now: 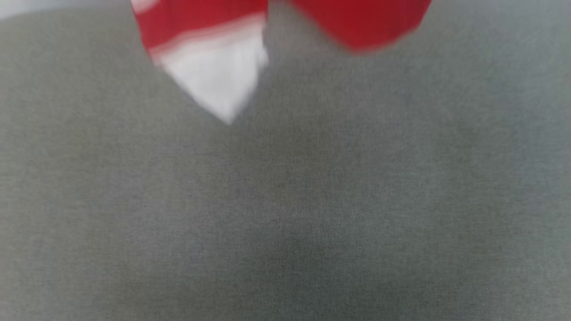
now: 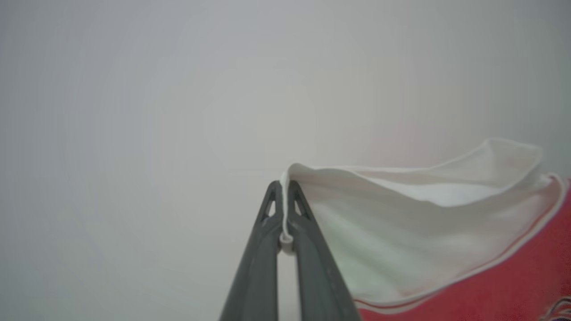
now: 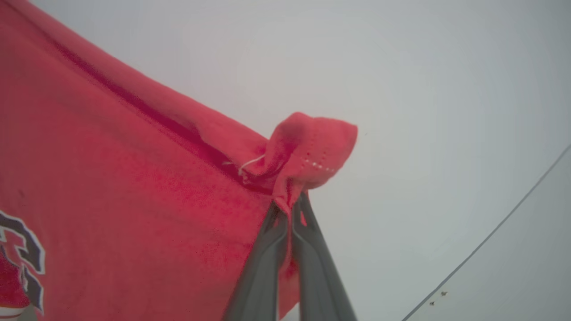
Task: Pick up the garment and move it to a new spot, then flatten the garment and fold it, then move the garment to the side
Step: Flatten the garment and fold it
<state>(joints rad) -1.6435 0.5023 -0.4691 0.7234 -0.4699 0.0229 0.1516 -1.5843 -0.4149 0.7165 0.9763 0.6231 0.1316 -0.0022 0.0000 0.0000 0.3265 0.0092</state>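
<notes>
The garment (image 1: pixel 209 49) is a red shirt with a white sleeve, hanging blurred at the top of the head view above the grey surface. In the left wrist view my left gripper (image 2: pixel 283 189) is shut on the hem of the white sleeve (image 2: pixel 401 223), which spreads off to the right into red cloth. In the right wrist view my right gripper (image 3: pixel 290 203) is shut on a bunched red corner of the garment (image 3: pixel 111 187). The red cloth stretches away to the left, and part of a dark white-outlined number (image 3: pixel 26 254) shows at the left edge.
A grey fabric-like surface (image 1: pixel 285 214) spreads below the hanging shirt in the head view. Both wrist views look at a pale plain background. A thin dark line (image 3: pixel 490 236) crosses the lower right of the right wrist view.
</notes>
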